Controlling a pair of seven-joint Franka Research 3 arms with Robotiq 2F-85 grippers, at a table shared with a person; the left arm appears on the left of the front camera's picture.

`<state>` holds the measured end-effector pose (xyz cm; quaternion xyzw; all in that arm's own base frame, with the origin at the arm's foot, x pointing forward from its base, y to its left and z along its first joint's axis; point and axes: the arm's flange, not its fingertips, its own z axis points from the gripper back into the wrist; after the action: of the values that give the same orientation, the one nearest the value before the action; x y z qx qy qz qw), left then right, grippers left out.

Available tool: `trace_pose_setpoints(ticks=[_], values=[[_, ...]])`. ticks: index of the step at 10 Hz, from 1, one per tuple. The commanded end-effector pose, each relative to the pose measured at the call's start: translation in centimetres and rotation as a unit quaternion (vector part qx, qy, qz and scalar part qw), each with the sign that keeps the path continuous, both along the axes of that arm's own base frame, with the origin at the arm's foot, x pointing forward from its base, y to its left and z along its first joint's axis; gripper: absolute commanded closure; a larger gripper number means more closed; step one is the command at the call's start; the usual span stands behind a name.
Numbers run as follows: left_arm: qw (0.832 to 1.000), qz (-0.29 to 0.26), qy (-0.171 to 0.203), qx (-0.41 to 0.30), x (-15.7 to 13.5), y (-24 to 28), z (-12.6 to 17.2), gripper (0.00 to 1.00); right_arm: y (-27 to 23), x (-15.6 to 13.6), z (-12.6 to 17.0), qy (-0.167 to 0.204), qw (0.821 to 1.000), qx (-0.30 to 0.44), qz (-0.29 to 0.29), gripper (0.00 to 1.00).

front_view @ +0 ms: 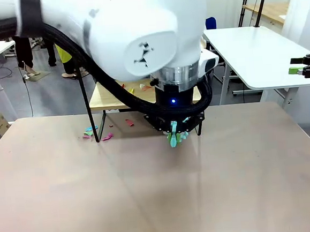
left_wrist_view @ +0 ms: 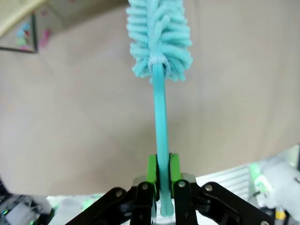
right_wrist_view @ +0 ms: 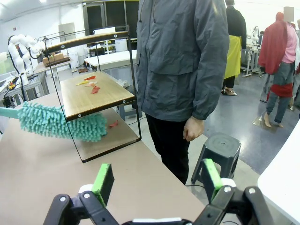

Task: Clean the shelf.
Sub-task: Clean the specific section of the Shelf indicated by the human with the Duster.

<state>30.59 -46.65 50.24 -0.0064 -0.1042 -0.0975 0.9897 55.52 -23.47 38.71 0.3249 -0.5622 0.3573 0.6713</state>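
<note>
The shelf (front_view: 108,100) stands at the far edge of the tan table (front_view: 151,202), a little left of the middle from my front camera; the right wrist camera shows its two wooden boards in the thin black frame (right_wrist_view: 93,97); coloured paper scraps (right_wrist_view: 91,84) lie on the lower board, and more scraps (front_view: 105,135) lie on the table between its legs. A teal duster (left_wrist_view: 159,37) is low at the shelf's near right corner, just beside the front leg; from the right wrist camera its fluffy head (right_wrist_view: 61,123) sits under the level of the lower board, with the tip in under the board; I cannot tell whether it touches the table. My left gripper (left_wrist_view: 161,166) has its green pads pressed together on the duster's thin handle, pinching it near the end; the big white left arm (front_view: 138,36) blocks much of the shelf in the front camera. My right gripper (right_wrist_view: 157,176) is spread wide with nothing between the pads; in the front camera it hangs far to the right (front_view: 297,65), over the white table (front_view: 257,54), well apart from the shelf. A person in a grey jacket (right_wrist_view: 183,56) stands just beyond the table beside the shelf, one hand (right_wrist_view: 192,129) hanging at the side; a black stool (right_wrist_view: 220,150) stands near their legs.
</note>
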Motion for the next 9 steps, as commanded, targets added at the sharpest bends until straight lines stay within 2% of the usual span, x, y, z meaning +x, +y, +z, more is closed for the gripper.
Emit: trace_pose_setpoints(ticks=[1, 3, 6, 9], values=[[0.999, 0.015, -0.035, -0.007, 0.8, -1.5, -0.6, 0.87, 0.2, 0.1, 0.2, -0.001, 1.0, -0.003, 0.0, 0.0], [0.997, 0.029, -0.062, -0.022, 2.0, -1.7, -1.7, 0.87, 0.2, 0.1, 0.2, -0.001, 1.0, -0.003, 0.0, 0.0], [0.996, 0.033, -0.085, -0.009, 4.8, -3.2, -4.7, 0.87, 0.2, 0.1, 0.2, -0.001, 1.0, -0.003, 0.0, 0.0], [0.994, 0.049, -0.087, -0.037, 7.2, -4.5, -8.2, 0.87, 0.2, 0.1, 0.2, -0.001, 1.0, -0.003, 0.0, 0.0]])
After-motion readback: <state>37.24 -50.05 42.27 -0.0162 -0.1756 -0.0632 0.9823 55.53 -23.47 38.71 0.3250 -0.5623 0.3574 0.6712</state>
